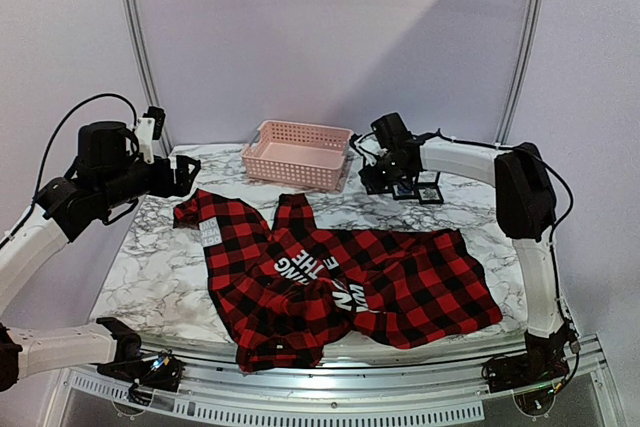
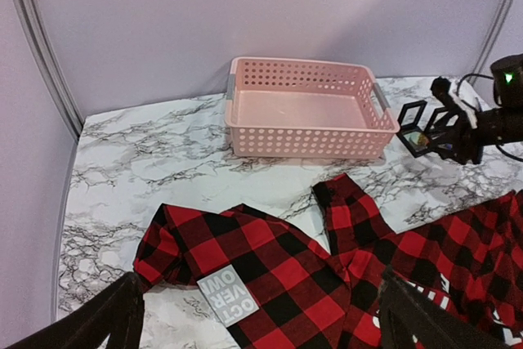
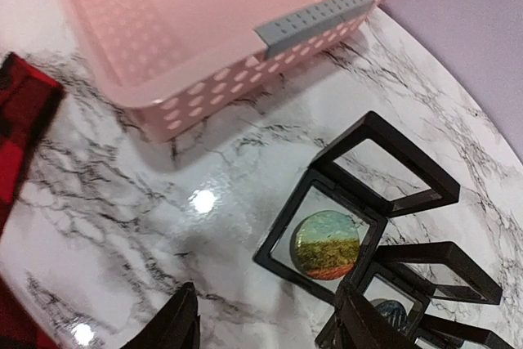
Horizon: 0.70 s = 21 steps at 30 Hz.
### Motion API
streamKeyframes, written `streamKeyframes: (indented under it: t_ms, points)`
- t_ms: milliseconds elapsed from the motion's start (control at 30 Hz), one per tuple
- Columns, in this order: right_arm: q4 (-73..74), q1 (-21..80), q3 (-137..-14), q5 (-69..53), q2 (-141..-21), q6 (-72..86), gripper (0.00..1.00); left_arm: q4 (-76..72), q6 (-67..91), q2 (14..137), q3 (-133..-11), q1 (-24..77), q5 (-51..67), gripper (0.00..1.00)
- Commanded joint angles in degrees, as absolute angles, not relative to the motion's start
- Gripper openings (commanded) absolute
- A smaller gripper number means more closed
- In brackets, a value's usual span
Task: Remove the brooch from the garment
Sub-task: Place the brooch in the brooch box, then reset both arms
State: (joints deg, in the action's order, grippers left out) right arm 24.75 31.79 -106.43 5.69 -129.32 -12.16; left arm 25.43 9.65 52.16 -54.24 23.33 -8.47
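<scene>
The brooch [image 3: 327, 244], a round disc with a painted landscape, lies inside a shallow black display case [image 3: 282, 263] on the marble, apart from the garment. My right gripper [image 3: 270, 324] hovers just above it, open, with nothing between the fingers; its right finger [image 3: 368, 324] stands over the case's near corner. The garment [image 1: 340, 277], a red-and-black plaid shirt with white lettering, lies crumpled across the table's middle and front. Its white label [image 2: 227, 296] shows under my left gripper [image 2: 265, 320], which hangs wide open and empty above the shirt's left end.
A pink perforated basket [image 1: 300, 129] stands at the back centre, empty, just left of the cases. More black cases [image 3: 425, 275] with lifted lids cluster right of the brooch's case. Grey panels close the back and sides. The shirt's corner [image 3: 20, 112] lies left of the right gripper.
</scene>
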Motion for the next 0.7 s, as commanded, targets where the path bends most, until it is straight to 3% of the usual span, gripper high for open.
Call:
streamKeyframes:
  t_ms: [0,333,667]
  points:
    - [20.93,31.54,-101.39,-3.28,-120.29,-7.5,0.58,26.33,9.32,52.76,-53.62,22.62,-9.54,1.0]
    - [16.55,30.26,-89.77,-4.67,-108.86,4.98,0.77,26.15,10.52,54.61,-53.67,18.32,-10.54,1.0]
    - [10.54,18.66,-71.79,-6.59,-95.61,11.89,0.8,24.08,15.49,56.66,-52.85,6.27,-4.16,1.0]
